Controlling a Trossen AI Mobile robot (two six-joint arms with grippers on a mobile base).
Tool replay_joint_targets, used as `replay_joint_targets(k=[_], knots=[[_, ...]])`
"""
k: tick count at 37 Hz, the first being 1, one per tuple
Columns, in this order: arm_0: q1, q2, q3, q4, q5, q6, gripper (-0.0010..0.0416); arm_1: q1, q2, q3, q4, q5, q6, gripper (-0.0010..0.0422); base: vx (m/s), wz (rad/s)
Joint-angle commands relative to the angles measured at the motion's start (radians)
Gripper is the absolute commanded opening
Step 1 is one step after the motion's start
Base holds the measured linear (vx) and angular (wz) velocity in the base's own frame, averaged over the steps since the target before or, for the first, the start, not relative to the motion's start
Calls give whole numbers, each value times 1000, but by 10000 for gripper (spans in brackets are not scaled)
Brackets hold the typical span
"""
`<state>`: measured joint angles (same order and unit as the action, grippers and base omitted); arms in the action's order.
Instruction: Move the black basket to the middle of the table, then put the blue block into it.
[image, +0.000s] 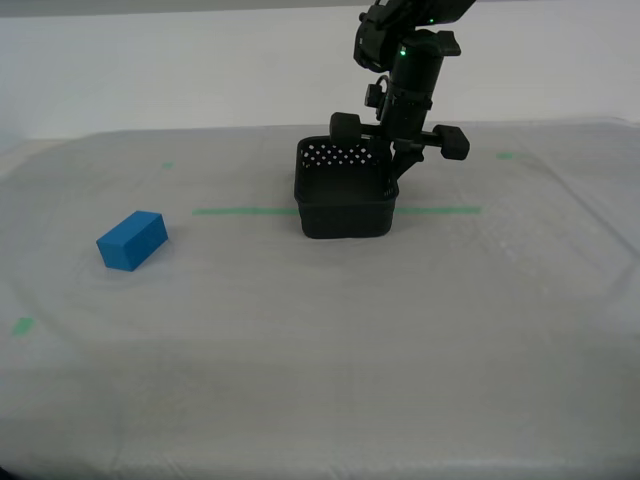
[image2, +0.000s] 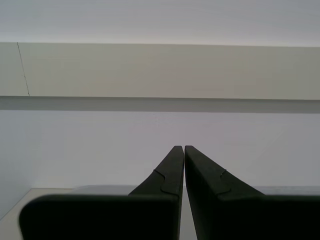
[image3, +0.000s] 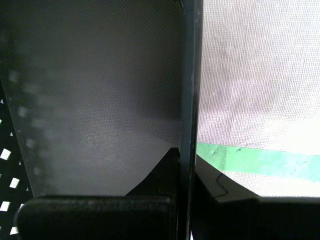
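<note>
My first gripper (image3: 186, 165) pinches the black basket (image: 345, 190)'s right wall (image3: 191, 100), a clamp only its wrist view shows. The blue block (image: 132, 240) lies on the table (image: 320, 340) well left. My second gripper (image2: 179, 150), closed empty, faces a pale wall.

Looks like robot test lab — bare white wall (image: 200, 60), cloth-draped bench (image: 320, 380) marked with green tape line (image: 245, 211), nothing domestic-looking on show.

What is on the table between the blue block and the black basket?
Only bare table cloth and green tape lie between the blue block and black basket, seen in the exterior view.
</note>
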<state>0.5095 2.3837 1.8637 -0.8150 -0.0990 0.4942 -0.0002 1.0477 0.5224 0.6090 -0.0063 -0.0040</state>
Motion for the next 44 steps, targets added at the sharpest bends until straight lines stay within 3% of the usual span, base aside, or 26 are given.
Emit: replay_joint_targets(k=[1,7,13,34,44], knots=[[0,0,0,-1,-2,4,3,0,0,1,6,-1,1,0,0,0],[0,0,0,1,-2,4,12,0,0,1,6,-1,1,0,0,0],[0,0,0,2,-4,-5,69,0,0,1,6,-1,2,0,0,0],[2,-5,0,0,-5,-16,408,0,0,1,6,-1,1,0,0,0],[2,-20,0,0,-8,-34,340,0,0,1,6,-1,1,0,0,0]])
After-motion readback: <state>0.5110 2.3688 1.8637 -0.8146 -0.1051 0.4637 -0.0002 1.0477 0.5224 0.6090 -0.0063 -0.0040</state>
